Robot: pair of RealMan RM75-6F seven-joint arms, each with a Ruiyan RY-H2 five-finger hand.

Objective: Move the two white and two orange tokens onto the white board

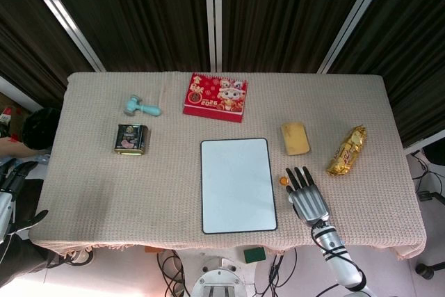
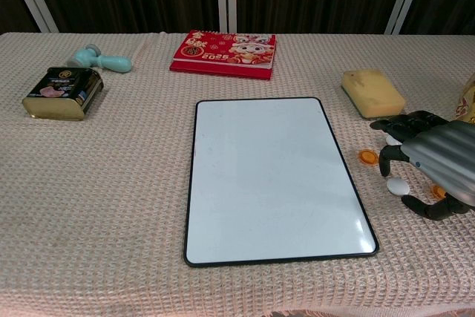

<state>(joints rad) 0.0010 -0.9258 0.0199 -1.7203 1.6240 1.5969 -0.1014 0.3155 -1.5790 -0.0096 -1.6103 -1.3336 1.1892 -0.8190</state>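
The white board (image 1: 236, 186) (image 2: 274, 176) lies flat at the middle front of the table with nothing on it. Just right of it an orange token (image 1: 284, 181) (image 2: 367, 157) sits on the cloth. A white token (image 2: 398, 186) lies beneath my right hand (image 1: 307, 197) (image 2: 432, 162). Under that hand's fingers peeks a second white token (image 2: 392, 140), and a second orange token (image 2: 439, 191) shows partly near the thumb. The hand arches over these tokens with fingers apart and grips none of them. My left hand (image 1: 12, 187) hangs off the table's left edge, fingers spread and empty.
A red calendar (image 1: 215, 97) lies at the back centre. A teal roller (image 1: 142, 106) and a dark tin (image 1: 131, 138) are at the left. A yellow sponge (image 1: 295, 137) and a gold-wrapped snack (image 1: 347, 150) sit at the right, behind my right hand.
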